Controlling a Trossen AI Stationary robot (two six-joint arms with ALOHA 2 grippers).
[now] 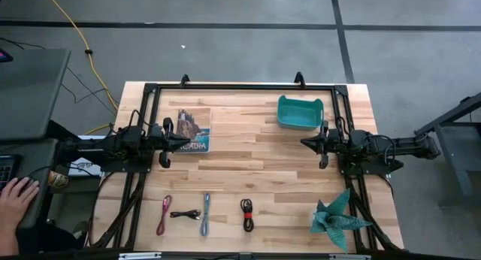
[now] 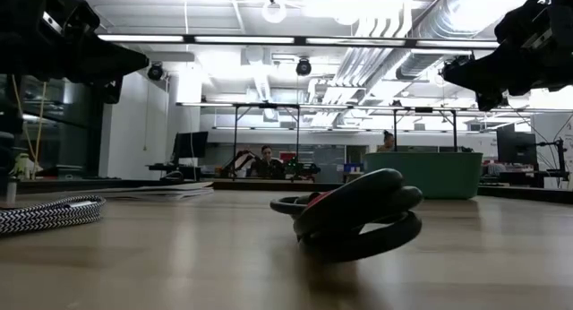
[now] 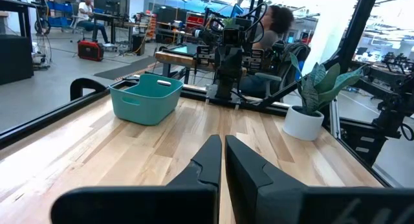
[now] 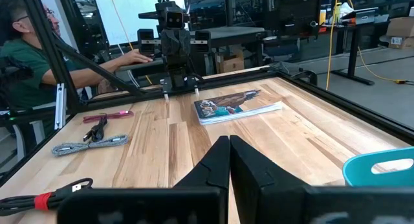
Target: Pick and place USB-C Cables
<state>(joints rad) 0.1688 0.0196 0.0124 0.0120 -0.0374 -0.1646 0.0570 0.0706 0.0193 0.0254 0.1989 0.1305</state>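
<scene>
Starting from rest, nothing is yet held: four cables lie in a row near the front edge of the surface (image 1: 255, 151), well apart from the teal bin (image 1: 300, 113) at the far right. Both arms are parked high at mid-surface, the left claw (image 1: 174, 144) and right claw (image 1: 310, 143) each pressed together and empty. The red-and-black cable (image 1: 247, 213) is judged the nearest pick for the right arm; its claw should be spread first, then lowered squarely over the coil. The pink cable (image 1: 164, 214), black cable (image 1: 186, 213) and blue-grey cable (image 1: 205, 213) suit the left arm.

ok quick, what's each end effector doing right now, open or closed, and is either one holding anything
Left end effector: closed, holding nothing, above the table.
Right end effector: closed, holding nothing, above the table.
</scene>
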